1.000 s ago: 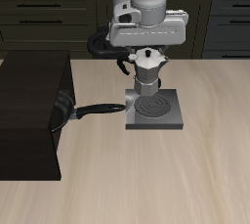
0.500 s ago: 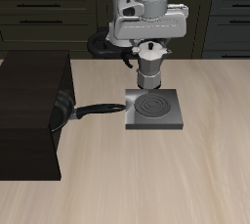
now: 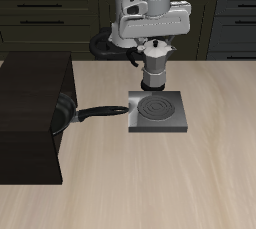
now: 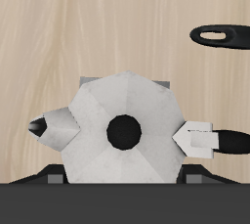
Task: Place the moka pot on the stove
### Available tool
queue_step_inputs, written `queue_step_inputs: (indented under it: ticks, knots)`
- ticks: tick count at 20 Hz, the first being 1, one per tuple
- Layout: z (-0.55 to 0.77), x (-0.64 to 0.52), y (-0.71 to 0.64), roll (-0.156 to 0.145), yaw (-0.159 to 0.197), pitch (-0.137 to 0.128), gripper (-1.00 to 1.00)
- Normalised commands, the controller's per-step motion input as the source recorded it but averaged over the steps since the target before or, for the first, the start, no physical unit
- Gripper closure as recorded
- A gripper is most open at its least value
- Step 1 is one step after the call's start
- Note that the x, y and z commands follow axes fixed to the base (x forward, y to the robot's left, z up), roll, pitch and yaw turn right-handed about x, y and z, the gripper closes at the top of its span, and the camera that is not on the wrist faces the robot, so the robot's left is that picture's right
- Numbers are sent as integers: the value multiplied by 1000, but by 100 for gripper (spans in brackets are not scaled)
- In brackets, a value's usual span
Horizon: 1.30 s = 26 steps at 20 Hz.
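Observation:
My gripper (image 3: pixel 153 43) is shut on the top of the moka pot (image 3: pixel 154 68), a silver faceted pot with a black side handle, and holds it upright in the air. In the exterior view the pot's base shows just above the far edge of the stove (image 3: pixel 158 114), a flat grey square with a dark spiral burner. The burner is bare. In the wrist view I look straight down on the pot (image 4: pixel 122 130), with its black lid knob in the middle and its black handle (image 4: pixel 217 141) sticking out sideways. The stove does not show plainly there.
A black frying pan (image 3: pixel 65 111) lies beside the stove, and its long handle (image 3: pixel 103 111) reaches almost to the stove's edge. The handle's end also shows in the wrist view (image 4: pixel 223 35). A large black box (image 3: pixel 30 113) stands left of the pan in the exterior view. Dark cabinets line the back.
My gripper has lifted the moka pot a little and straightened it over the stove's far edge. In the last half second it has hardly moved.

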Motion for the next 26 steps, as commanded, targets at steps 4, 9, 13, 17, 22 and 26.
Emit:
queue_step_inputs:
  ticks: [4, 9, 13, 17, 22, 26]
  knots:
    - [-76, -129, 55, 4, 18, -21, 100]
    - [-172, -88, 36, 2, 11, 22, 100]
    - [-124, -80, 18, 2, 3, -3, 100]
    - [-88, -12, 2, -6, 8, 6, 100]
    - [-79, 34, -6, 7, 3, -7, 100]
    - [-148, 82, -8, -5, -2, 15, 100]
